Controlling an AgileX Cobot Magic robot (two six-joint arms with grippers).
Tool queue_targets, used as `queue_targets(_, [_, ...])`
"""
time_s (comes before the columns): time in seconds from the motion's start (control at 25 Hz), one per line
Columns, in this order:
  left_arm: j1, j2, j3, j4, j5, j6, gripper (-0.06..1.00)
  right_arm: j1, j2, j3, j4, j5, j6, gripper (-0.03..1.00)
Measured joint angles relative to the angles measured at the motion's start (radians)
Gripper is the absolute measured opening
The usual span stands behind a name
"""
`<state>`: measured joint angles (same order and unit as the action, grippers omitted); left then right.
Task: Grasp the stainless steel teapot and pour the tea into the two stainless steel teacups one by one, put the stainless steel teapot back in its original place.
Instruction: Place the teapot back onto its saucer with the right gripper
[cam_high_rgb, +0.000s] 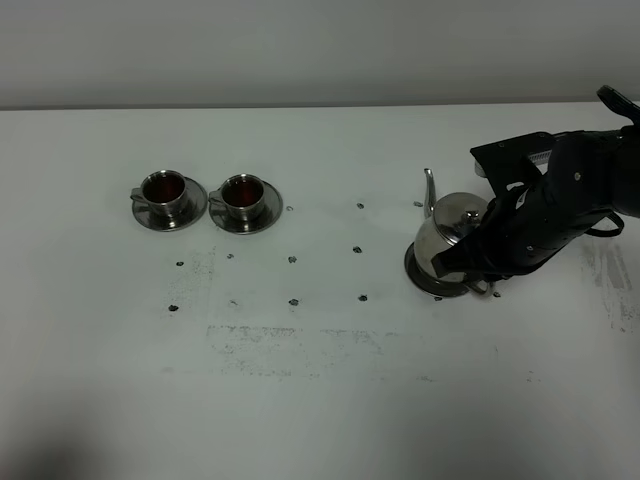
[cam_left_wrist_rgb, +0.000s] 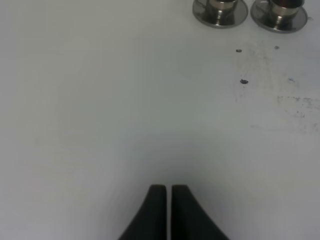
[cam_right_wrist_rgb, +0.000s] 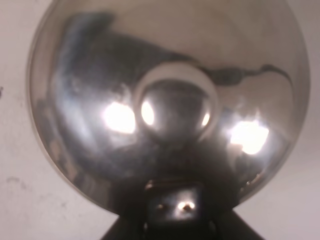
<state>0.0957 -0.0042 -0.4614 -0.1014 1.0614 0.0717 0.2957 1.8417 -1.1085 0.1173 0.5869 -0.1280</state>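
Observation:
The stainless steel teapot (cam_high_rgb: 450, 232) stands at the right on its wide steel saucer (cam_high_rgb: 424, 279), spout pointing away. My right gripper (cam_high_rgb: 482, 268) is at its loop handle and closed on it. In the right wrist view the teapot's lid (cam_right_wrist_rgb: 165, 60) and knob (cam_right_wrist_rgb: 172, 107) fill the frame. The two stainless steel teacups (cam_high_rgb: 163, 192) (cam_high_rgb: 241, 195) sit side by side on small saucers at the left, both holding reddish-brown tea (cam_high_rgb: 163, 186). My left gripper (cam_left_wrist_rgb: 168, 189) is shut and empty over bare table, with the cups' saucers (cam_left_wrist_rgb: 220, 18) (cam_left_wrist_rgb: 280, 23) far ahead of it.
The white table (cam_high_rgb: 320, 400) carries small dark marks (cam_high_rgb: 293, 301) in a grid between the cups and the teapot, and scuffed patches toward the front. The table's far edge meets a pale wall behind.

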Motion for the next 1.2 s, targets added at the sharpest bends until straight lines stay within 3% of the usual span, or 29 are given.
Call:
queue_targets(0.64, [0.000, 0.000, 0.000, 0.000, 0.000, 0.000, 0.06, 0.005, 0.032, -0.017, 0.001, 0.001, 0.001, 0.18])
queue_targets(0.72, [0.000, 0.000, 0.000, 0.000, 0.000, 0.000, 0.06, 0.005, 0.032, -0.021, -0.002, 0.002, 0.001, 0.23])
queue_targets(0.96, [0.000, 0.000, 0.000, 0.000, 0.000, 0.000, 0.06, 0.005, 0.030, -0.023, -0.008, 0.000, 0.001, 0.58])
queue_targets(1.08, [0.000, 0.000, 0.000, 0.000, 0.000, 0.000, 0.06, 0.005, 0.019, -0.023, -0.012, 0.006, 0.000, 0.67])
queue_targets(1.2, [0.000, 0.000, 0.000, 0.000, 0.000, 0.000, 0.06, 0.005, -0.010, -0.023, -0.034, 0.028, 0.000, 0.69])
